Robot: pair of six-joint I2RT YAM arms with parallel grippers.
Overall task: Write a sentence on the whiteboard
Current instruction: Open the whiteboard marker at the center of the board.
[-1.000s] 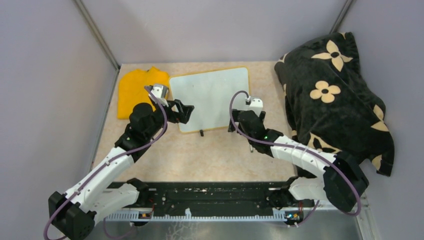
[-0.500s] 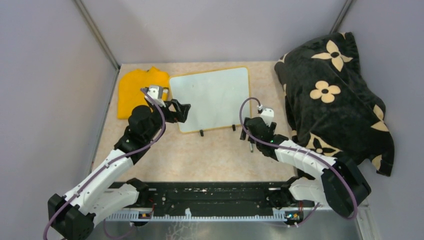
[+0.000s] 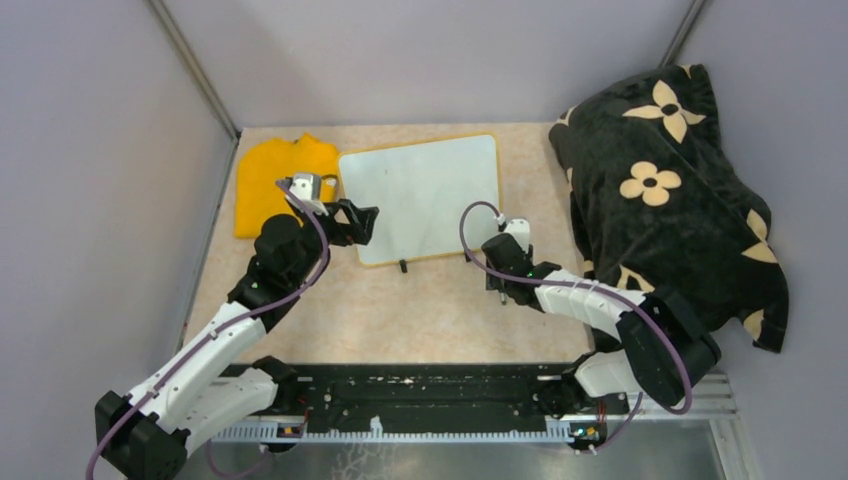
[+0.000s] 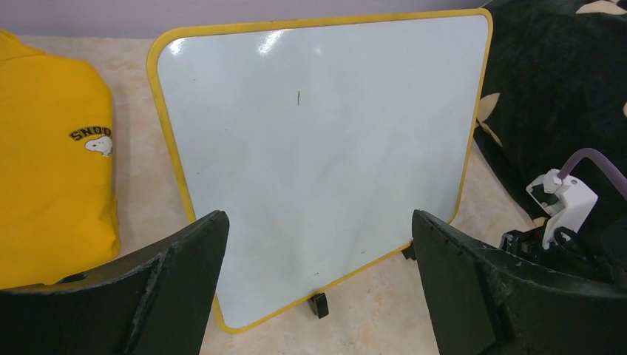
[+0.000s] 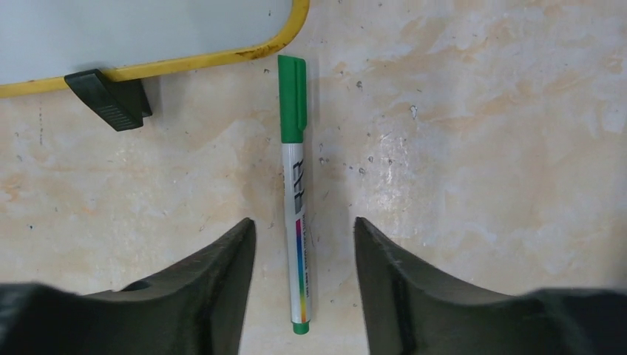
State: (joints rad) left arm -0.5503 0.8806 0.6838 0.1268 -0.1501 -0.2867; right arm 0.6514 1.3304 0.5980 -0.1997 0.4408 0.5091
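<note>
Swings the right gripper [image 5: 303, 229] off the whiteboard [image 5: 111, 29] and down over the green marker [image 5: 295, 185] (lying between its half-open, empty fingers), board just ahead. Keeps left gripper [image 4: 318, 218] open too, empty. Basically blank still, so probably pickup next.

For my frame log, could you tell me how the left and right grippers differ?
The left gripper faces the whiteboard with nothing between its fingers; the right gripper points down, straddling the green marker. The left is at the board's left edge, the right by its near-right corner. Both are open.
</note>
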